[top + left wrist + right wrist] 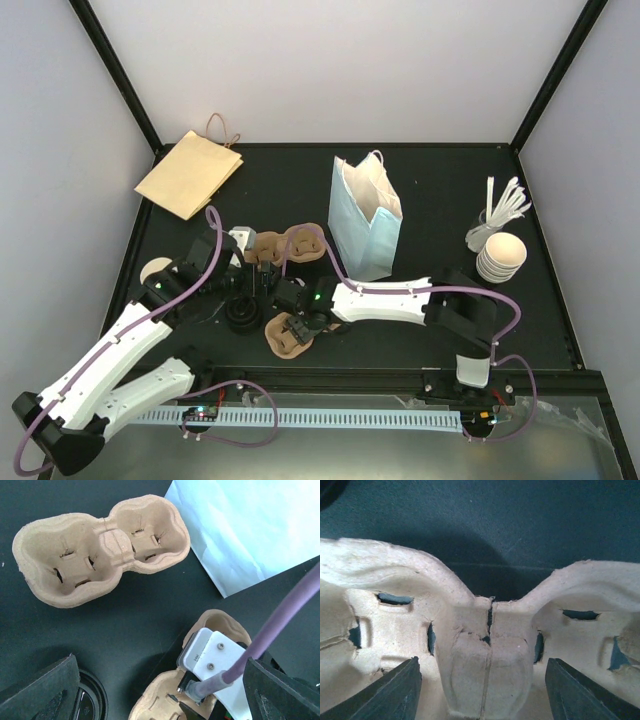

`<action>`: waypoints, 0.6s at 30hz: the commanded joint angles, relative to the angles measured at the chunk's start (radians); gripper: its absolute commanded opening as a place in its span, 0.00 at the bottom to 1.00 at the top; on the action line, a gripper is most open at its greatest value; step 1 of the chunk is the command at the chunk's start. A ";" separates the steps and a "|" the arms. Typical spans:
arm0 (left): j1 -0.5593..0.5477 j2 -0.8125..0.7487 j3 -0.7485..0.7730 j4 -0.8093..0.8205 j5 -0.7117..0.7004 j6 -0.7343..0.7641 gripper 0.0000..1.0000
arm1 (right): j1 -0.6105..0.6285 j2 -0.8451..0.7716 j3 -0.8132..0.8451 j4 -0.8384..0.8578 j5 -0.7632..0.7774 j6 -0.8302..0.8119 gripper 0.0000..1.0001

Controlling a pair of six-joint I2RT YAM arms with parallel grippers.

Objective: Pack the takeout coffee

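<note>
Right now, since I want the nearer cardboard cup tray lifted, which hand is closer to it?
Right. The right hand hangs open directly over that tray's middle ridge, a finger on either side; the left hand hovers open farther back, beyond the tray.
</note>
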 commanded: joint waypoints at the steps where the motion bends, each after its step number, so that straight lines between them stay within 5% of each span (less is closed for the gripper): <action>1: 0.009 -0.004 0.040 -0.010 -0.011 0.016 0.92 | -0.002 0.038 0.024 0.007 0.001 0.001 0.69; 18: 0.024 0.000 0.088 -0.044 -0.041 0.046 0.92 | -0.003 -0.049 0.018 -0.012 0.042 0.001 0.47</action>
